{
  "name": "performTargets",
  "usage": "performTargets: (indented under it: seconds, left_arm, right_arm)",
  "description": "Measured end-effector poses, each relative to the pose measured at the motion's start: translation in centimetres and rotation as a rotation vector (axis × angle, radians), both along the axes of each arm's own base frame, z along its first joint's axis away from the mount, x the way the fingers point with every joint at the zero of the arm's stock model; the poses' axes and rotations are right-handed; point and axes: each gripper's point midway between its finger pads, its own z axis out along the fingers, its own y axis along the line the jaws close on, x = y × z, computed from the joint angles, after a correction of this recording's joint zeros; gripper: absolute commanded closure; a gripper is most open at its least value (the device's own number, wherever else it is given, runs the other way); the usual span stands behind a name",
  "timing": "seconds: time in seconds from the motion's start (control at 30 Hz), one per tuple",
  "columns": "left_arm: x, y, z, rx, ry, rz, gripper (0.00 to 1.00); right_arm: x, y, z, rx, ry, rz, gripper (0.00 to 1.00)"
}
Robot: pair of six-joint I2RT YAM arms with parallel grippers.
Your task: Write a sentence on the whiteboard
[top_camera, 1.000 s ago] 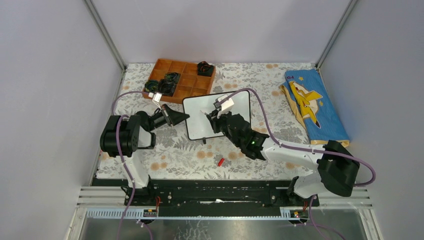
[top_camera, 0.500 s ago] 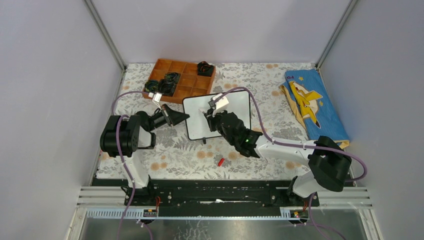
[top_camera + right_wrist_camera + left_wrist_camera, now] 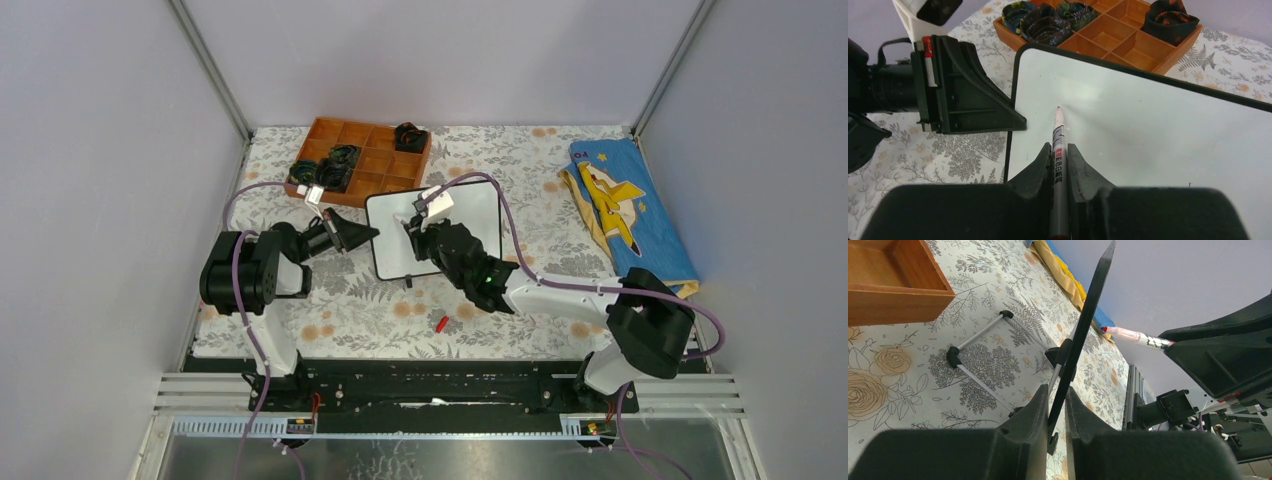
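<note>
My right gripper clamps the marker, my left gripper pinches the whiteboard edge; if I press forward too hard, the whiteboard may slip.

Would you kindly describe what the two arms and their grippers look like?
The left arm and right arm have white links, bulky black joint housings and a purple cable looping along each. The left gripper and right gripper have black, wedge-shaped fingers. A small green light glows on the right arm.
</note>
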Motion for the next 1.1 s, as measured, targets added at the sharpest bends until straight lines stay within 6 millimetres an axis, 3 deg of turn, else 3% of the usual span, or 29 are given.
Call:
performTargets:
  seconds: [0.33, 1.1]
  left_arm:
    - [0.0, 0.0, 0.0, 0.000, 0.000, 0.000, 0.87]
    - [0.1, -0.1, 0.1, -0.001, -0.002, 0.003, 0.88]
  right_arm:
    - [0.6, 1.0, 0.0, 0.019, -0.004, -0.004, 1.00]
    - [1.1, 0.8, -0.1, 0.024, -0.003, -0.042, 1.00]
